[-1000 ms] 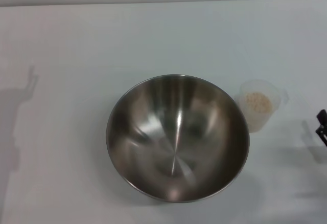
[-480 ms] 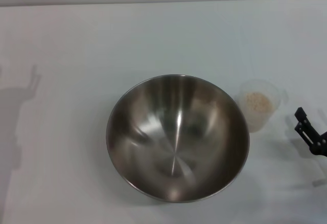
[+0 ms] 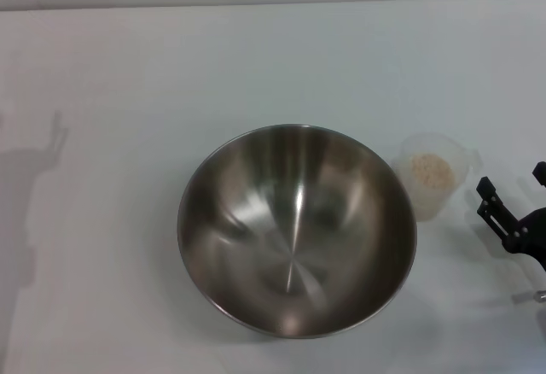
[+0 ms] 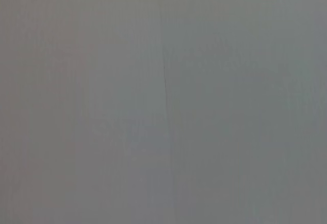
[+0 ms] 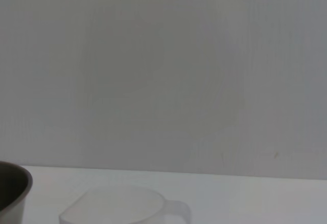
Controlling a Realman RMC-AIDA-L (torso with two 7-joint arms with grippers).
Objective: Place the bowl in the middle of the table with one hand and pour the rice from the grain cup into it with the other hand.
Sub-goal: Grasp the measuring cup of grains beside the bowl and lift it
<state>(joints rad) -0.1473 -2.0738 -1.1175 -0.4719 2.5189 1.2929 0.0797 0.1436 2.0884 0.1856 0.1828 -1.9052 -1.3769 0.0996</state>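
I see the bowl [image 3: 296, 230] sitting upright near the middle of the table [image 3: 128, 92], and nothing lies inside it. The grain cup [image 3: 433, 174] stands just beside its right rim, with the rice [image 3: 429, 170] heaped inside. My right end effector [image 3: 512, 201] hovers near the cup's right side, fingers spread apart and holding nothing. Nothing stands between it and the cup. My left end effector is out of sight.
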